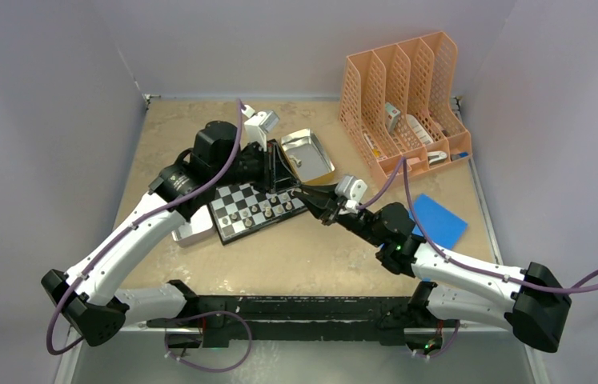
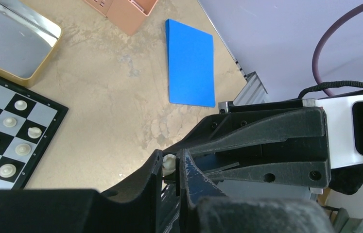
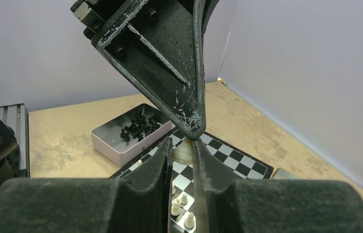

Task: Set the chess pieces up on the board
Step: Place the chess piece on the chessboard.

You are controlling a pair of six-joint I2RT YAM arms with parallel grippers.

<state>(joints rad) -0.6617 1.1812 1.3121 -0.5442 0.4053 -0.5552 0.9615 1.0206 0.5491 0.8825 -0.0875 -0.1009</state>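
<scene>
- Top view: bright, even light from above. The table (image 1: 295, 256) carries only faint, soft shadows beneath the arms.
- The metal tray (image 1: 311, 152), upper middle, gives off a pale glare.
- Left wrist view: the left gripper's fingers (image 2: 143, 189) along the bottom edge are blurred, while the blue card (image 2: 191, 63) is sharp.
- Right wrist view: dimmer. The right gripper's fingers (image 3: 155, 179) are soft, the pale chess piece (image 3: 184, 153) is slightly blurred, and the board (image 3: 233, 162) is clearer.

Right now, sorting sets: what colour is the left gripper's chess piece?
Pale chess piece; left wrist view.
</scene>
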